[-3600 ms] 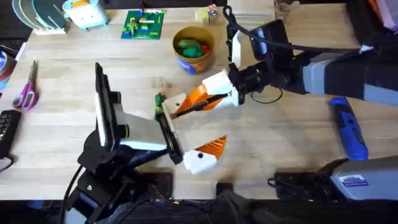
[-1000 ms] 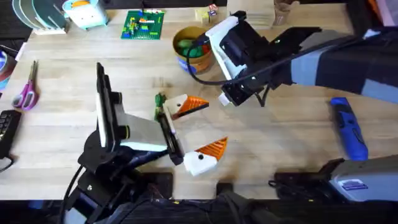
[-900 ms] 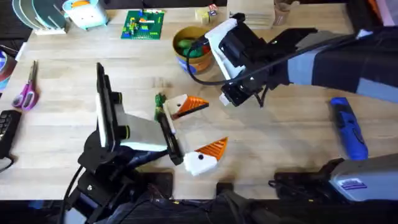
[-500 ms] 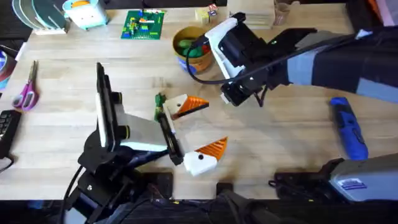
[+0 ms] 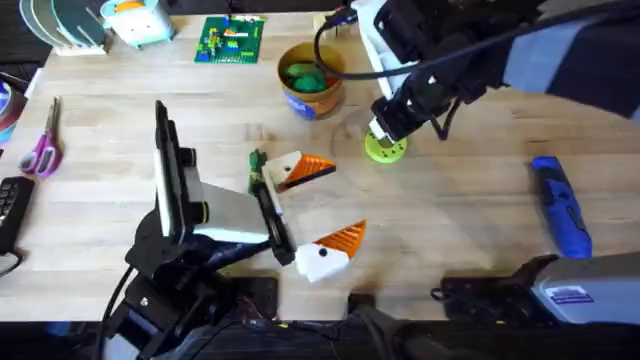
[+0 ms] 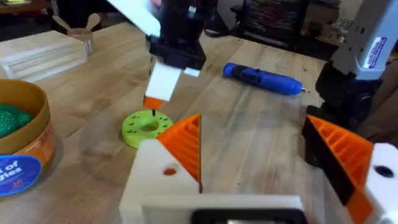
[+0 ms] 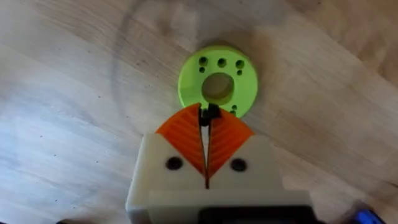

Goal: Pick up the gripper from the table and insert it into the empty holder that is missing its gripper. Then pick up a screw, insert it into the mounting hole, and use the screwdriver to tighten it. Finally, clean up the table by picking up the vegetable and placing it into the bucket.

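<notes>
Screw [image 7: 207, 116], small and dark, is pinched between the closed orange pads of the right gripper [image 7: 206, 118] above a green disc [image 5: 385, 148]. Left gripper [image 5: 325, 210] rests open nearby.

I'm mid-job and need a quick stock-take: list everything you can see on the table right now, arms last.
bucket: one, tan-yellow with a blue mark, far centre; green toy foods inside
disc: one, lime green, flat on the table right of the bucket
screwdriver: one, blue, lying at the table's right side
vegetable: one, dark green, by the left gripper's farther finger
scissors: one pair, pink-purple handles, left edge
brick plate: one, green with coloured bricks, far edge
left gripper: white fingers with orange tips, open, near the table's centre
right gripper: white fingers with orange tips, shut on a small dark part, over the disc's rim
</notes>
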`<state>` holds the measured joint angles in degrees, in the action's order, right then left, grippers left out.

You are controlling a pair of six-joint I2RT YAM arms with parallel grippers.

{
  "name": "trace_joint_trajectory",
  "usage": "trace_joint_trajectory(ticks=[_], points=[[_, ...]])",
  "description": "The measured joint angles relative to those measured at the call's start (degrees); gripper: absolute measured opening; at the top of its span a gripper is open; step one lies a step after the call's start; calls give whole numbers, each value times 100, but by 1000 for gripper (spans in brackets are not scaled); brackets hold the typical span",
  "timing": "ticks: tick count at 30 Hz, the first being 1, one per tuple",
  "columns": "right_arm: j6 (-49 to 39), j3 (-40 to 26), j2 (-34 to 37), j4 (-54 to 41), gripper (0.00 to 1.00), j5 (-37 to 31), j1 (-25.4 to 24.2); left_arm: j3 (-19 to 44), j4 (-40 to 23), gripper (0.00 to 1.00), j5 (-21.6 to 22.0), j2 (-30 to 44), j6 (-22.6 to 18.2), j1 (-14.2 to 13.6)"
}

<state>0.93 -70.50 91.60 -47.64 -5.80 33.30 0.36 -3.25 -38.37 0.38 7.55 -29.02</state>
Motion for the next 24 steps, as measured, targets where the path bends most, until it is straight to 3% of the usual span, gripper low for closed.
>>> trace_joint_trajectory(ticks=[6,12,24], points=[[-52,-1139,-303,-731,7,90,99,0,2,992,0,0,0,0],[176,-2310,-378,-1074,7,832,537,0,2,992,1,-1,0,0],[691,-2565,-312,-1117,7,1403,1986,0,2,992,0,0,0,0]])
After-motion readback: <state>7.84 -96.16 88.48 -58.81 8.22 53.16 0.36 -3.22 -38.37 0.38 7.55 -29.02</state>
